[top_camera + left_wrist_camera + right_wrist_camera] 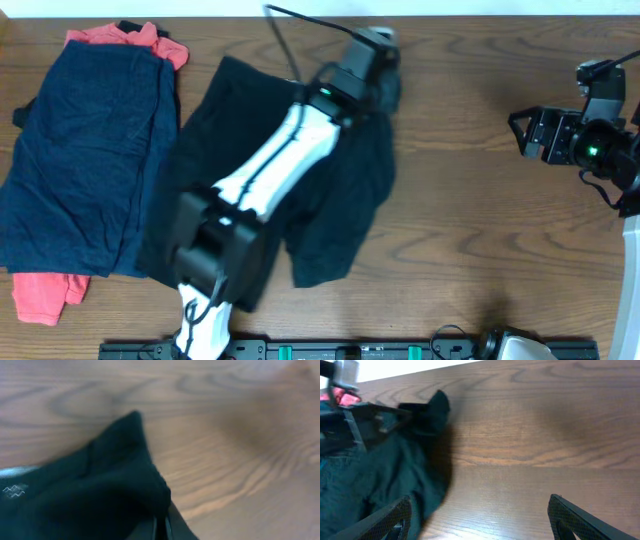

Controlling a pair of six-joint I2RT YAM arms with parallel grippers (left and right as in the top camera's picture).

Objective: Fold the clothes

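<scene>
Scene: two arms at a wooden surface [480, 230], one garment mid-fold, others waiting at left.
Black shorts [340, 200]: spread crumpled across the centre, reaching from the near edge towards the far edge, with the left arm lying over them.
Left gripper [161, 530]: far centre, jaws pressed together on a corner of the black shorts. The pinched cloth stands up in a dark peak and appears raised off the wood.
Right gripper [524, 133]: at the right, well apart from all cloth, jaws spread wide and empty over bare wood.
Navy shorts [90, 160]: flat at the left, just beside the black shorts. Whether the two edges overlap cannot be told.
Coral piece [45, 295]: under the navy shorts, showing at the far and near left corners.
Risk, grip: the pinch looks to take only a small bite of soft cloth, so a quick pull could let the corner slip out and drop.
Risk, fold: only one corner is held, so the rest of the cloth could drag and bunch, leaving a crooked fold.
Risk, neighbours: a pull towards the left could catch the navy shorts and disturb that pile.
Surface: brown wood with strong grain, bare on the right half. A black rail runs along the near edge.
Room: little shown, only a pale band beyond the far edge.
</scene>
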